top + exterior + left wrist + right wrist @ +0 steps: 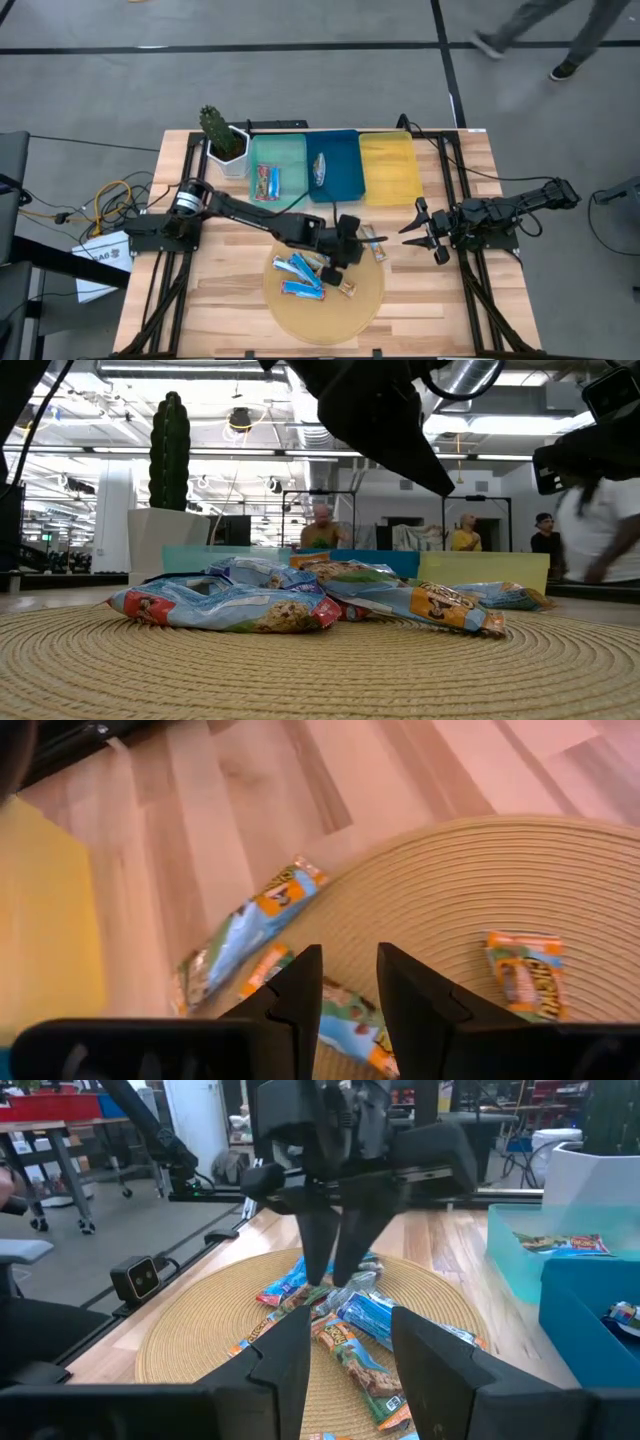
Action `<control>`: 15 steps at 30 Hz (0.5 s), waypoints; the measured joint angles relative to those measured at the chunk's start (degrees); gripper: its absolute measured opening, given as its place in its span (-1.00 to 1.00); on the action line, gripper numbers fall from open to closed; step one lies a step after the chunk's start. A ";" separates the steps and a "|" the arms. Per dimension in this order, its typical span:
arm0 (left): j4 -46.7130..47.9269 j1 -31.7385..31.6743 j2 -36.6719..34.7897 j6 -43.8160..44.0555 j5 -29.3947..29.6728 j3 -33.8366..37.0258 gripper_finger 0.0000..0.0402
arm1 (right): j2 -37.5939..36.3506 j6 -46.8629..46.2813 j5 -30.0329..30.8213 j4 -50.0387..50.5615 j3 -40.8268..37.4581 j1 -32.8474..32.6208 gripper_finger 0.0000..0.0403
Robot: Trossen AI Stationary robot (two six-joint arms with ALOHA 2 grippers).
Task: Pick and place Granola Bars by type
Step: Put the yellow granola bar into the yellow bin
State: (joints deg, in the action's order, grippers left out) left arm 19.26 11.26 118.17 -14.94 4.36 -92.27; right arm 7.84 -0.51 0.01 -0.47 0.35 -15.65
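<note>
The bars lie heaped on the round woven mat, one just off its edge on the wood. More bars rest in the teal tray and blue tray beyond the mat. The left gripper hangs over the mat's far edge, fingers slightly parted, gripping nothing. The right gripper waits beside the mat, jaws apart and empty

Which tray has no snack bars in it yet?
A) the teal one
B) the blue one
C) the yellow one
C: seen from above, the yellow tray lies bare, while the teal tray holds two bars and the blue tray holds a wrapped one.
</note>
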 joint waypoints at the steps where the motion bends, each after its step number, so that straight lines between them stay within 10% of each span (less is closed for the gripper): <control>1: 0.32 0.36 0.00 0.45 0.13 0.00 -0.54 | 0.00 0.00 -0.01 0.01 -0.01 0.01 -0.34; 15: 10.15 7.62 0.00 4.57 4.06 -0.04 -0.66 | 0.00 0.02 0.00 0.02 -0.01 0.00 -0.34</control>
State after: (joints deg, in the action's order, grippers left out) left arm 29.41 18.89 118.17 -10.37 8.41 -92.31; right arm 7.84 -0.50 0.01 -0.45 0.34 -15.66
